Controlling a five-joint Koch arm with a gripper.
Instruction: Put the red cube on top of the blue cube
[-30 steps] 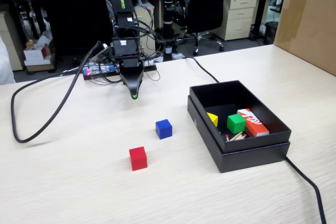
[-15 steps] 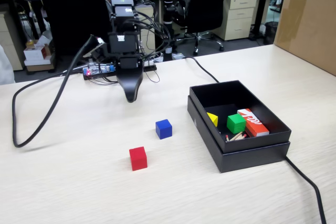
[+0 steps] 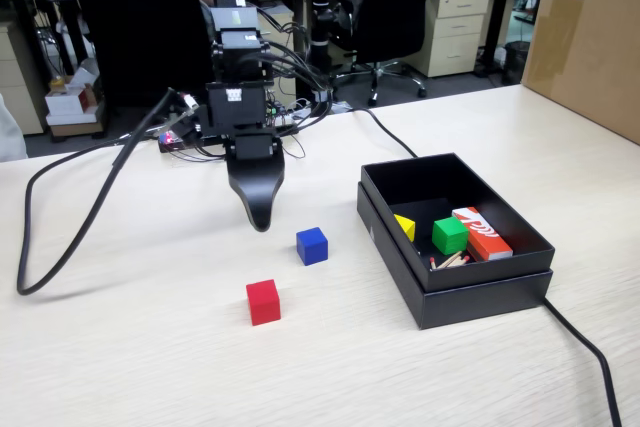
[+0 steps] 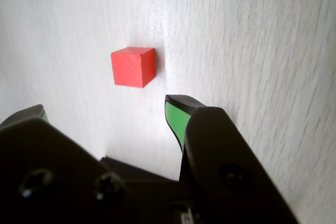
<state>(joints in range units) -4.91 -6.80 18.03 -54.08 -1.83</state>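
Observation:
The red cube (image 3: 263, 301) sits on the pale wooden table (image 3: 150, 367), near the front. The blue cube (image 3: 312, 245) sits a little behind it and to its right. My gripper (image 3: 259, 217) hangs above the table behind the red cube and left of the blue cube, touching neither. In the wrist view the red cube (image 4: 133, 66) lies ahead of my gripper (image 4: 105, 109). The jaws stand wide apart with bare table between them, green pads (image 4: 176, 121) showing. The blue cube is out of the wrist view.
An open black box (image 3: 455, 287) stands at the right, holding a green cube (image 3: 449, 235), a yellow piece (image 3: 404, 227) and a red-orange and white box (image 3: 482, 232). Black cables (image 3: 60, 247) run across the table at left and front right. A cardboard box (image 3: 585, 37) stands at the far right.

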